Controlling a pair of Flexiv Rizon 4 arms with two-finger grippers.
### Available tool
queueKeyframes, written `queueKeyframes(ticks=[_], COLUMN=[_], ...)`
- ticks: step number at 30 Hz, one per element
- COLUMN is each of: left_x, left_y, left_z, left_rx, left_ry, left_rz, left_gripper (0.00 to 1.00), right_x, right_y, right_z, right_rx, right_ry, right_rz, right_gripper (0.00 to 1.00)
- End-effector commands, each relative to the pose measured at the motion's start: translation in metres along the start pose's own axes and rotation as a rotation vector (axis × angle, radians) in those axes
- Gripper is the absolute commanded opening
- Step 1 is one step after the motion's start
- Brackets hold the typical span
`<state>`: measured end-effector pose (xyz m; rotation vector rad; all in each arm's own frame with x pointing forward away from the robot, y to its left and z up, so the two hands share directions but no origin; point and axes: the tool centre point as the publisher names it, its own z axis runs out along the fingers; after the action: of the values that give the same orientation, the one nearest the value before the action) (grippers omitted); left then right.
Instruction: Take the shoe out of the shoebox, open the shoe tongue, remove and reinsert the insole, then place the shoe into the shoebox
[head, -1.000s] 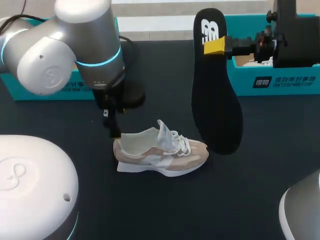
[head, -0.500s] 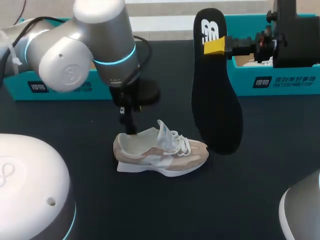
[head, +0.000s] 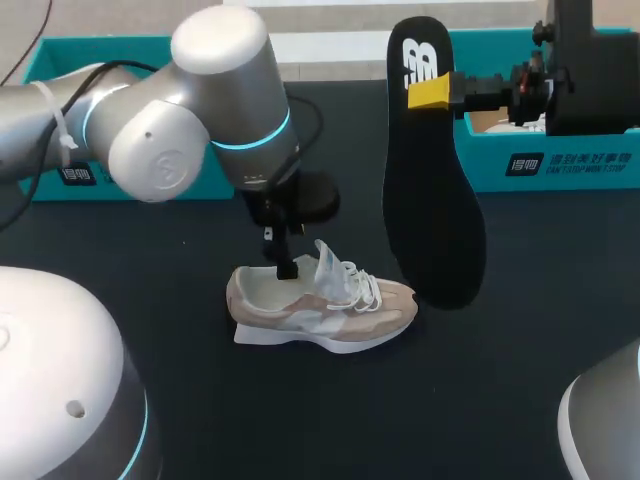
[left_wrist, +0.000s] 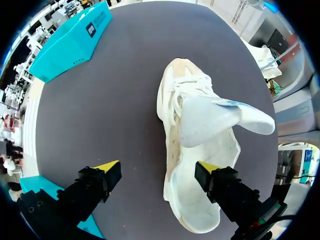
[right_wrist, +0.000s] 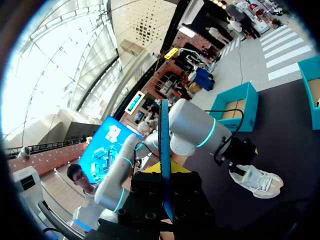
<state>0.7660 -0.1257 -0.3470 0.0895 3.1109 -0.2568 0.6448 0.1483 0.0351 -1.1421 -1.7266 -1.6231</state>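
Shoe on its sole on the table, tongue raised, insole out and clamped upright in the right gripper, left gripper wide open and empty over the heel; reinsertion seemingly in hand, next calling for lowering it toe-first inside.

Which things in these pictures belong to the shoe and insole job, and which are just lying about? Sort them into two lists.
Belonging to the job:
- shoe, standing on the table
- insole, held upright in the right jaws
- teal box at the back right

Lying about:
- second teal box at the back left (possibly the lid, I cannot tell)
- black table, which only bears things
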Motion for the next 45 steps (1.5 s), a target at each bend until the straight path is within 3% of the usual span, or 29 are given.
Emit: queueKeyframes(ticks=[1,9,11,16,19,20,23,24,26,27,34,36,37,39,40,45], left_x=[0.002,0.010,0.009,0.008,0.009,0.009,0.009,0.010,0.010,0.011,0.011,0.010,0.008,0.008,0.007,0.009], left_y=[-0.009,-0.020,-0.020,-0.017,-0.015,-0.014,-0.013,-0.013,-0.012,-0.012,-0.010,-0.009,-0.008,-0.006,-0.005,-0.010], left_z=[0.014,0.030,0.032,0.034,0.036,0.037,0.039,0.039,0.039,0.039,0.033,0.024,0.018,0.006,-0.001,-0.027], left_rx=[0.001,0.005,0.006,0.001,0.007,0.010,0.018,0.022,0.031,0.036,0.108,0.134,0.184,0.162,0.211,0.186], left_ry=[0.008,0.046,0.052,0.057,0.073,0.079,0.088,0.090,0.096,0.099,0.207,0.286,0.306,0.357,0.370,0.520], left_rz=[0.009,0.024,0.022,0.019,0.019,0.020,0.018,0.017,0.018,0.016,0.139,0.239,0.288,0.375,0.425,0.715], left_gripper=[1.00,0.96,0.86,0.79,0.65,0.49,0.32,0.31,0.04,0.00,0.00,0.00,0.00,0.00,0.00,0.00], right_x=[0.000,0.000,0.000,0.000,0.000,0.000,0.000,0.000,0.000,0.000,0.000,0.000,0.000,0.000,0.000,0.000], right_y=[0.001,0.001,0.001,0.001,0.001,0.001,0.001,0.001,0.001,0.001,0.001,0.001,0.001,0.001,0.001,0.001], right_z=[0.004,0.004,0.004,0.004,0.004,0.004,0.004,0.004,0.004,0.004,0.004,0.004,0.004,0.004,0.004,0.004], right_rx=[0.000,0.000,0.000,0.000,0.000,0.000,0.000,0.000,0.000,0.000,0.000,0.000,0.000,0.000,0.000,0.000], right_ry=[-0.001,-0.001,-0.001,-0.001,-0.001,-0.001,-0.001,-0.001,-0.001,-0.001,-0.001,-0.001,-0.001,-0.001,-0.001,-0.001], right_rz=[0.002,0.002,0.002,0.002,0.002,0.002,0.002,0.002,0.002,0.002,0.002,0.002,0.002,0.002,0.002,0.002], right_gripper=[0.00,0.00,0.00,0.00,0.00,0.00,0.00,0.00,0.00,0.00,0.00,0.00,0.00,0.00,0.00,0.00])
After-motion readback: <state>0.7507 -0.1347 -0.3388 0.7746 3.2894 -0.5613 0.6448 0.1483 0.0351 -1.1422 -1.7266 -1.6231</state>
